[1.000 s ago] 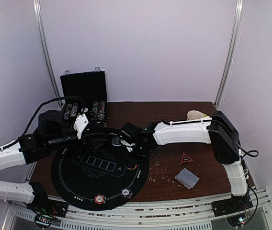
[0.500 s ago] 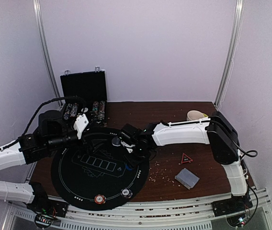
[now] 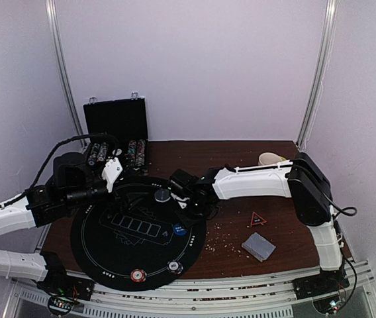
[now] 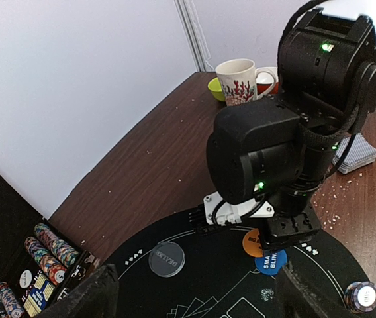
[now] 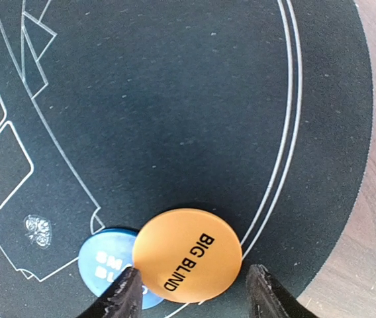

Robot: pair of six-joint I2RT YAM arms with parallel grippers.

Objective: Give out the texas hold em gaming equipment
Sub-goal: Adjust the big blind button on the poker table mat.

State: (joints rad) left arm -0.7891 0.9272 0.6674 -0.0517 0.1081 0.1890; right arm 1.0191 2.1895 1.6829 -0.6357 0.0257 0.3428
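On the brown table [image 3: 241,156], a round black mat [image 3: 102,258] lies.

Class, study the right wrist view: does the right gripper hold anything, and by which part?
The Big Blind disc is held by its edges. The right gripper is closed on it, its fingers either side of the orange Big Blind disc, which overlaps the blue disc.
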